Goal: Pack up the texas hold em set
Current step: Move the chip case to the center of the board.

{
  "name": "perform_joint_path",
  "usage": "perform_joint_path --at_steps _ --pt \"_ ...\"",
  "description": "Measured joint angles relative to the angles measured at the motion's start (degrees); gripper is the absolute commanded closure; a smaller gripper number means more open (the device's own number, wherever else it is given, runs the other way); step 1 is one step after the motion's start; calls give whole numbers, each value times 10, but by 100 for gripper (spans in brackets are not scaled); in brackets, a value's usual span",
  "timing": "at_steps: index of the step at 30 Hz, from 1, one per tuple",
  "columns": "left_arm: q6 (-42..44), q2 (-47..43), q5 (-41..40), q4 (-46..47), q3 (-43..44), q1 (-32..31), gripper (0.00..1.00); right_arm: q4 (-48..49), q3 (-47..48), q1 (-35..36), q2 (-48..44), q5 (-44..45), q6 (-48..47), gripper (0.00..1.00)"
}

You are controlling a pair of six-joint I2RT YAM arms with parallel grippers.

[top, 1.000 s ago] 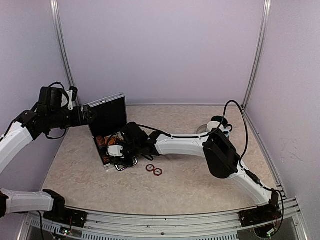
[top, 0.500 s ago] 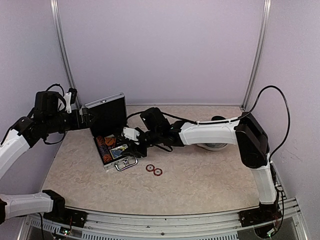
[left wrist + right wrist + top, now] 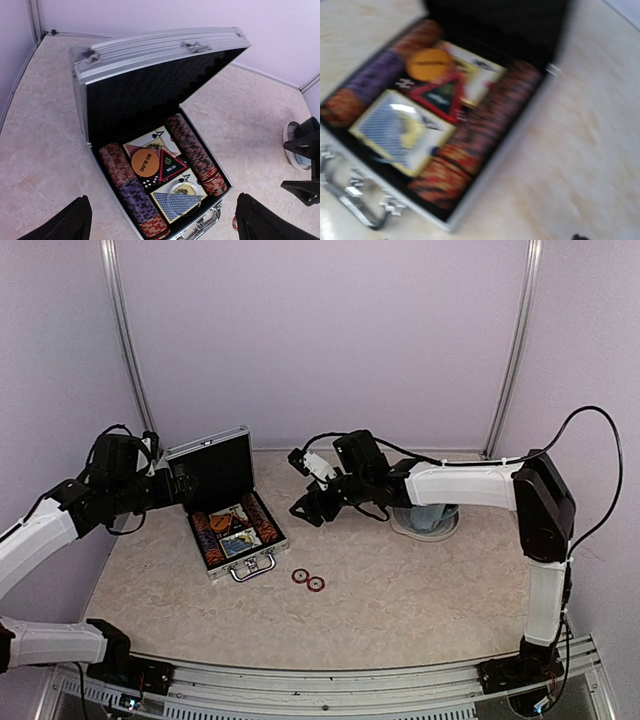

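Inside the briefcase (image 3: pixel 150 50), orange "BIG BLIND" disc (image 3: pixel 145 162); left claw (image 3: pixel 164 201) and right claw (image 3: pixel 302 485) agape.

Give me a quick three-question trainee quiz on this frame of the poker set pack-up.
1. How many chips lie on the table outside the briefcase?
2. True or false: the briefcase lid is shut.
3. The right gripper is: A) shut on a chip, B) open and empty, C) out of view.
Key: 1 two; 2 false; 3 B.
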Motion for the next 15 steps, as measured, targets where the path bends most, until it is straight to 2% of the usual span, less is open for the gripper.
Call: perform_joint_path --at_steps 8,15 --pt "-43 15 -46 59 -69 42 1 -13 40 -15 59 17 73 20" --pt "-45 45 -75 126 -69 50 2 -29 134 -15 153 7 130 23"
